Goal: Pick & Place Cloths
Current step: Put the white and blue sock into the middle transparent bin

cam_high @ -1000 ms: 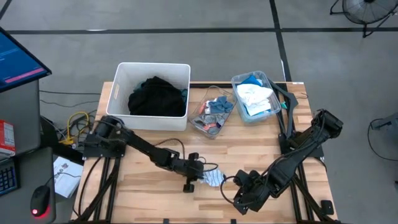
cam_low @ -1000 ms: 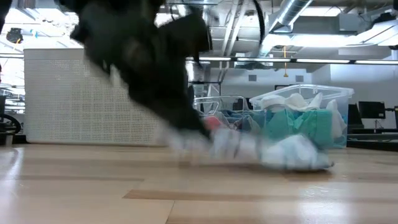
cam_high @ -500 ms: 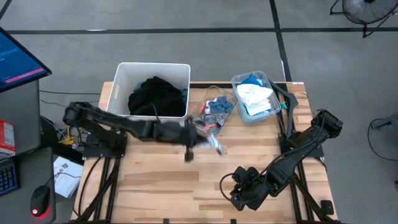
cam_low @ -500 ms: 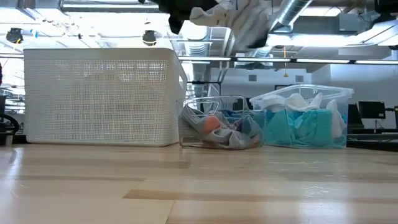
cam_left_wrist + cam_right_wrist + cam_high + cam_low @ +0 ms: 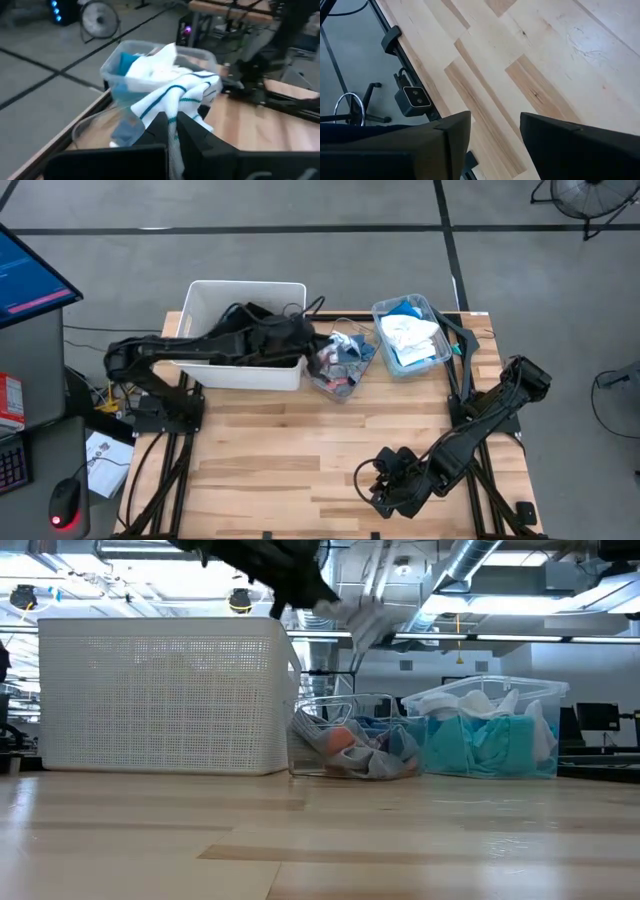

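My left gripper (image 5: 303,340) hangs in the air over the right end of the white bin (image 5: 196,295), beside the small clear bin (image 5: 340,370), and is shut on a white sock with teal stripes (image 5: 172,97). In the low view the sock (image 5: 358,618) dangles high above the table. A large black garment (image 5: 240,330) lies in the white bin. White and cyan cloths (image 5: 410,332) fill the larger clear bin. My right gripper (image 5: 385,480) waits open low over the table's near part. My left gripper pinches the white sock between its two fingers at a bunched fold (image 5: 173,116) near one end. The sock is lifted clear of the table. Its loose part (image 5: 362,625) hangs slack below and beside the fingers.
The small clear bin holds several small blue, grey and orange pieces (image 5: 338,360). The larger clear bin (image 5: 383,310) stands at the table's far right. Bare wooden tabletop (image 5: 300,440) spreads across the middle and near side. Cables (image 5: 120,380) hang off the left edge.
My left gripper, shut on the sock, has risen from the table's near middle and swung toward the far edge, to above the white bin's right end. The sock has come off the table and now hangs in the air. My right gripper has kept nearly still.
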